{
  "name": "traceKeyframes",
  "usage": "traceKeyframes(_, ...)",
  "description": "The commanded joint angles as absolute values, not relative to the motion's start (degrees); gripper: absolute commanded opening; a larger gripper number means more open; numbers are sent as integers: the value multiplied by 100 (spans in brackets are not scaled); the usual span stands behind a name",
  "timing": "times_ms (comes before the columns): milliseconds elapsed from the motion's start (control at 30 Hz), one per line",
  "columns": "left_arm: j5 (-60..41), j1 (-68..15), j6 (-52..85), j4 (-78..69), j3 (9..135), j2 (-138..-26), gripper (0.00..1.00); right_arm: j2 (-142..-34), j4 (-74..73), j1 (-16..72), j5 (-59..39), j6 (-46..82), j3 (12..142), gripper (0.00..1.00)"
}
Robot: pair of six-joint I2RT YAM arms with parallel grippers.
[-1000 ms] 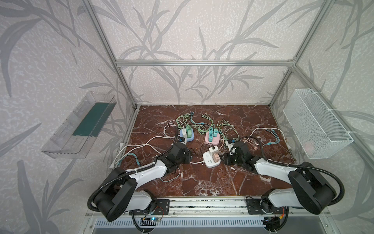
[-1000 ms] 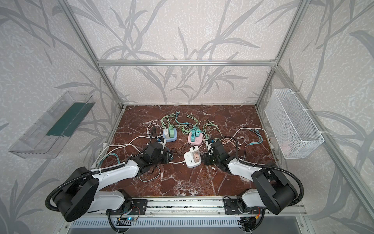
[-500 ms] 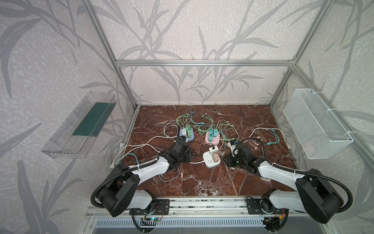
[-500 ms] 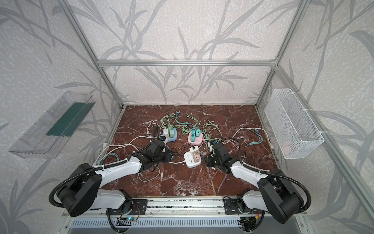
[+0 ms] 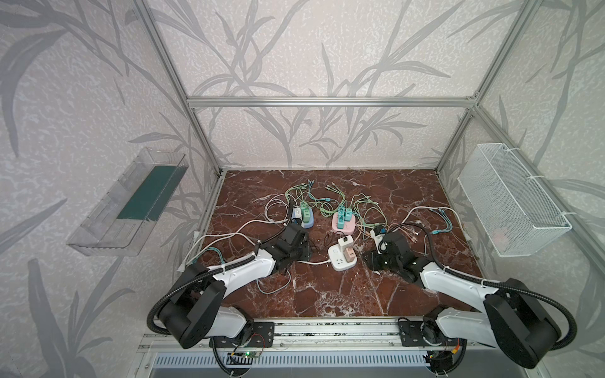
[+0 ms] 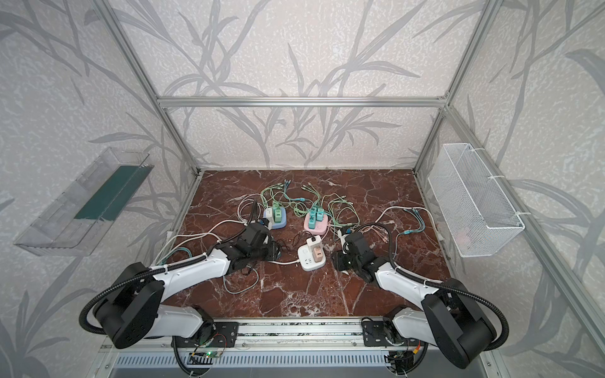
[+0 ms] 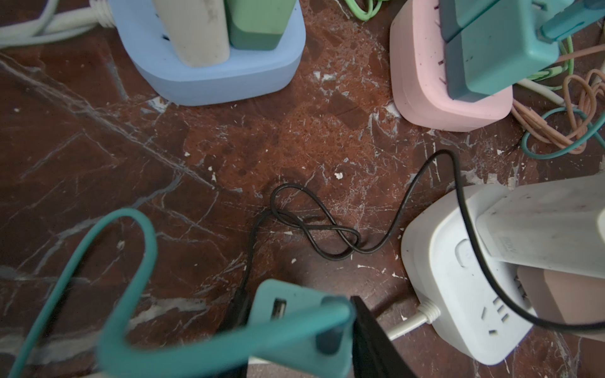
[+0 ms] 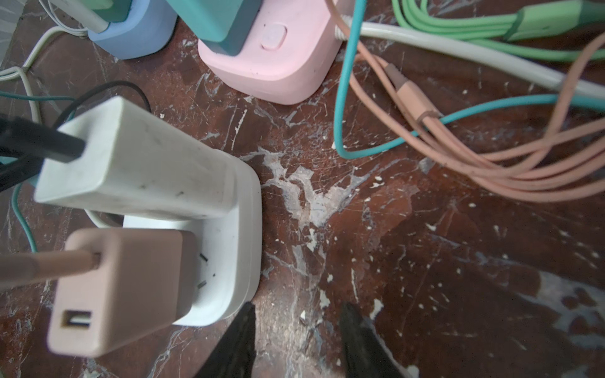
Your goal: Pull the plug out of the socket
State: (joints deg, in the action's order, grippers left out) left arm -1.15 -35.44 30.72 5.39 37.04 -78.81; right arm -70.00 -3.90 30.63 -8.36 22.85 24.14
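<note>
The white socket [image 5: 339, 261] [image 6: 309, 260] stands mid-table with a white plug [image 8: 137, 163] and a pinkish-brown plug [image 8: 121, 288] seated in it. A teal plug [image 7: 294, 296] with a teal cable is off the socket, low over the marble to its left. My left gripper [image 7: 298, 314] [image 5: 302, 250] is opening around it, one dark finger at each side. On the socket's right, my right gripper [image 8: 294, 311] [image 5: 368, 258] is open. Only bare marble lies between its fingers, and one fingertip [image 8: 245, 314] is close to the socket's corner.
A blue socket [image 5: 307, 222] and a pink socket [image 5: 343, 224] with plugs stand just behind, amid tangled green, teal, salmon and white cables. A thin black cable [image 7: 327, 229] loops on the floor. A wire basket [image 5: 510, 203] hangs on the right wall and a clear tray [image 5: 131, 203] on the left wall.
The right arm has drawn back a little toward the front right. The left arm has barely shifted, and the teal plug still sits between its fingers.
</note>
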Motion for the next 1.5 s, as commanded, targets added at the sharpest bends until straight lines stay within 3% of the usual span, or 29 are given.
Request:
traceKeyframes(0, -107, -3517, 3140, 390, 3659, -7669, 52, -6761, -237, 3091, -693, 2242, 2358, 43)
traceKeyframes(133, 0, -3516, 3174, 325, 3531, -7479, 63, -6667, -270, 3109, -616, 2292, 2298, 44)
traceKeyframes(800, 121, -3607, 2991, 215, 3189, -6676, 74, -6163, -246, 3367, -168, 2364, 2180, 49)
traceKeyframes(1167, 415, -4370, 2424, -232, 3108, -6600, 71, -5886, -517, 3611, -171, 2277, 2040, 51)
traceKeyframes(1467, -186, -4680, 2288, -865, 2999, -6962, 62, -5713, -715, 3909, -242, 2336, 1974, 51)
